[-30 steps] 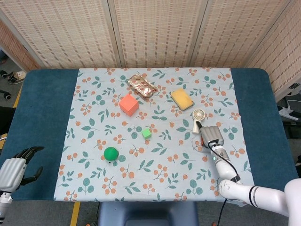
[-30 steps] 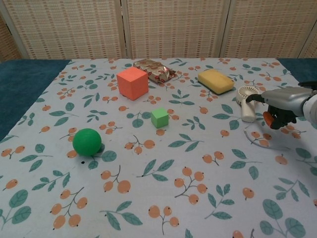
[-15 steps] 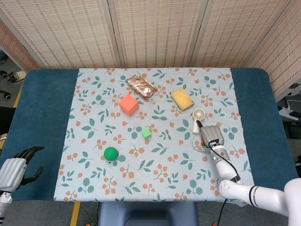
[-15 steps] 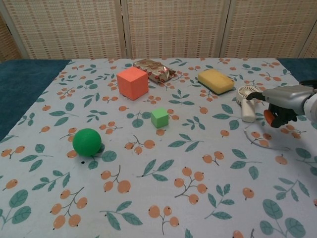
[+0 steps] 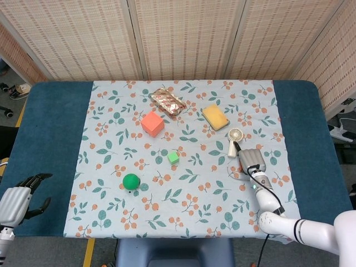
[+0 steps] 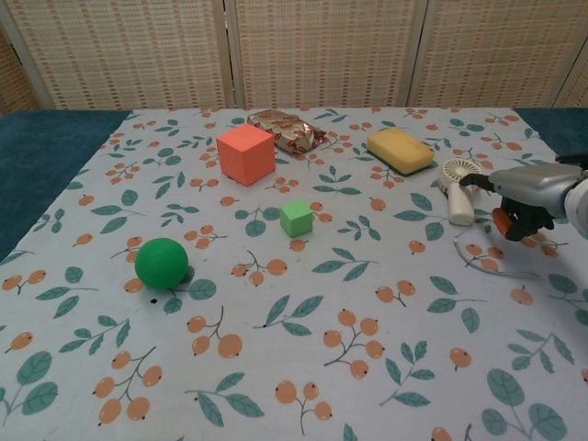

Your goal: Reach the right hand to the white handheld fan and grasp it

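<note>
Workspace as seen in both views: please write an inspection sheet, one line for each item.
Surface: floral cloth over a blue table.
Job's things: white handheld fan lying flat, not yet grasped.
Clutter: orange cube, small green cube, green ball, yellow sponge, shiny wrapped packet.
Hands: right hand beside the fan, a fingertip near the fan's head, something orange at its fingers; left hand over the table's left end, holding nothing.
Cables: a black cable along the right arm.
Surroundings: woven folding screens behind the table.
</note>
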### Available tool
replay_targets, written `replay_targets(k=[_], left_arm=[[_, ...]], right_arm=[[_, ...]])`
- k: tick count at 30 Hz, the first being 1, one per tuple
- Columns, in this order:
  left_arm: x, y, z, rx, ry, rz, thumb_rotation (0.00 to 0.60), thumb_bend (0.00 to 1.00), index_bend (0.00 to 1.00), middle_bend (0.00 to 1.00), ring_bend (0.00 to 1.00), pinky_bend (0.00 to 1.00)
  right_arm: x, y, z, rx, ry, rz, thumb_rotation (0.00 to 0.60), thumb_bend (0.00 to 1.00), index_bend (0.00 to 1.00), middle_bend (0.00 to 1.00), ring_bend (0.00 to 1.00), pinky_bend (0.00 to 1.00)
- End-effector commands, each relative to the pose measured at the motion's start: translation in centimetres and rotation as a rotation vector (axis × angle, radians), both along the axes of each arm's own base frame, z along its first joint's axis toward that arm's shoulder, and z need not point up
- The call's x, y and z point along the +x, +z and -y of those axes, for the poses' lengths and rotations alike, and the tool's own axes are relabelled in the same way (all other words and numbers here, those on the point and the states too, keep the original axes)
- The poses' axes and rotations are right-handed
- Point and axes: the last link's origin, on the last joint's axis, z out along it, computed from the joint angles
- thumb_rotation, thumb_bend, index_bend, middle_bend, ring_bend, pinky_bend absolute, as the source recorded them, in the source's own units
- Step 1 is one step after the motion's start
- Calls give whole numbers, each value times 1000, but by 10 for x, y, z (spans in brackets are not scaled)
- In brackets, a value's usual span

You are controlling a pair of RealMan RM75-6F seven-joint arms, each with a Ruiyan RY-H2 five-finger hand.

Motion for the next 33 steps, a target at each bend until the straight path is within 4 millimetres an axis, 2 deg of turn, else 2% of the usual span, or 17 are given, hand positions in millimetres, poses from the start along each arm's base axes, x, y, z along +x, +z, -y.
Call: replay_targets(k=[1, 17, 24, 28, 33], left_arm=[[0, 0, 0, 0, 1, 1, 600, 375, 215, 231, 252, 388], [0, 1, 0, 3, 3, 6, 600, 375, 215, 231, 252, 388], [-1, 1, 0, 3, 3, 8, 600, 374, 215, 231, 252, 388], [0, 1, -1, 3, 2, 8, 600, 374, 216, 231, 253, 388], [-1, 1, 0, 5, 3, 9, 600, 374, 215, 231, 252, 388]], right_arm=[[-1, 0, 0, 2, -4, 0, 600, 727, 0, 793, 640, 644], [-17, -1, 2, 4, -47, 4, 600, 727, 0, 793, 640, 644], [-15, 4, -2, 7, -26, 25, 600, 727, 0, 793, 640, 644], [-5, 18, -17, 3, 30, 70, 600, 727, 0, 793, 640, 644], [2, 49, -60, -39, 144, 127, 600, 727, 0, 793, 640, 644]])
